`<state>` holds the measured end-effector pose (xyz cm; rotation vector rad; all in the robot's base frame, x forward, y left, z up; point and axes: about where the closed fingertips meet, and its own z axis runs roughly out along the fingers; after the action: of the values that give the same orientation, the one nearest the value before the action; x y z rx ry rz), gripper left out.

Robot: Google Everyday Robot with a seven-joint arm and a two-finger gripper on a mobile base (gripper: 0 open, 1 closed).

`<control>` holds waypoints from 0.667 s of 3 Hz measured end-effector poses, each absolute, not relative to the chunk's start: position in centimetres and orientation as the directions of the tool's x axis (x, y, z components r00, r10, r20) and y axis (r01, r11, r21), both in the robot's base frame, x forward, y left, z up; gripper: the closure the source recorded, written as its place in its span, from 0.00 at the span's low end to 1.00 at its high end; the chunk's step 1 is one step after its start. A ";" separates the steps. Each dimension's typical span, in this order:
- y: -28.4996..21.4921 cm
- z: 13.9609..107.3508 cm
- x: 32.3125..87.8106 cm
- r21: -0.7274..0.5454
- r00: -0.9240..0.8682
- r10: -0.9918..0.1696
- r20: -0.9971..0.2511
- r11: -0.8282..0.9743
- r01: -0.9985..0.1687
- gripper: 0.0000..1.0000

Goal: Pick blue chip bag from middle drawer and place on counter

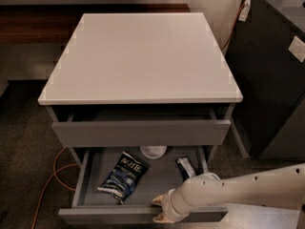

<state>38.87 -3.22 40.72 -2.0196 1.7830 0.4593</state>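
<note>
Middle drawer: stands open beneath the upper drawer.
Blue chip bag: lies flat on the middle drawer's floor, left of centre, slanted, lettering up.
Tool: at the middle drawer's front wall, right of centre, on a white arm entering from the right.
Tool state: partly open; cannot tell whether closing.
Bag relative to tool: near, further back in the drawer and to the left; not touching.
Other contents: white bowl at the drawer's back; black packet at its right rear.
Desk: glossy white top above the drawer.
</note>
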 end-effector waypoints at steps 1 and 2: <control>-3.0 41.0 38.3 -0.080 0.139 -0.857 -0.496 -0.115 -0.990 0.98; -2.8 41.3 37.9 -0.078 0.152 -0.855 -0.496 -0.131 -0.988 1.00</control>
<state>37.86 -2.77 41.26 -2.0509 1.7598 0.4715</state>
